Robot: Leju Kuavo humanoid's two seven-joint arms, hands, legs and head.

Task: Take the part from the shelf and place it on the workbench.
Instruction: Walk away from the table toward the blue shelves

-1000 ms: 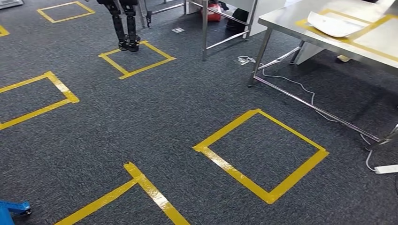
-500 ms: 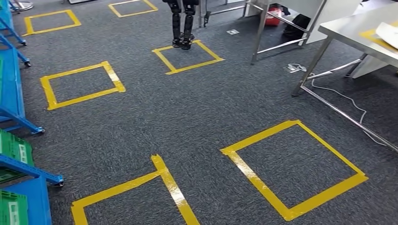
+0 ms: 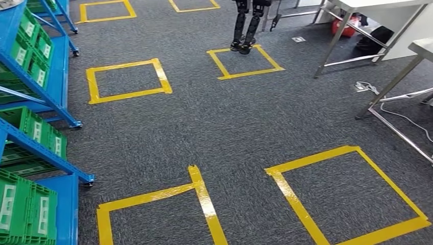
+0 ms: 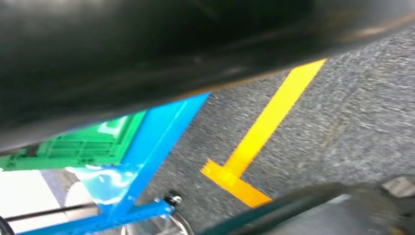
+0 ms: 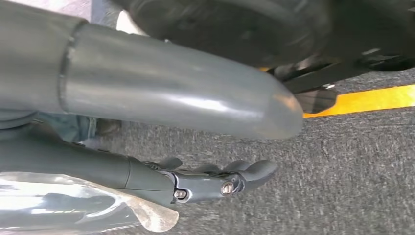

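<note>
Part's spot couldn't be told; blue shelf w/ green bins stood at 9 o'clock, workbench edge at 2 o'clock. R hand hung released, fingers stretched out off the thumb w/ nothing between; L hand too blurred to tell. Yellow tape squares marked the grey carpet.

Even, bright overhead light leaves the grey carpet in the head view sharp with only faint shadows near the blue shelf, while the left wrist view is smeared with blur, and soft glare streaks the right hand thumb.
</note>
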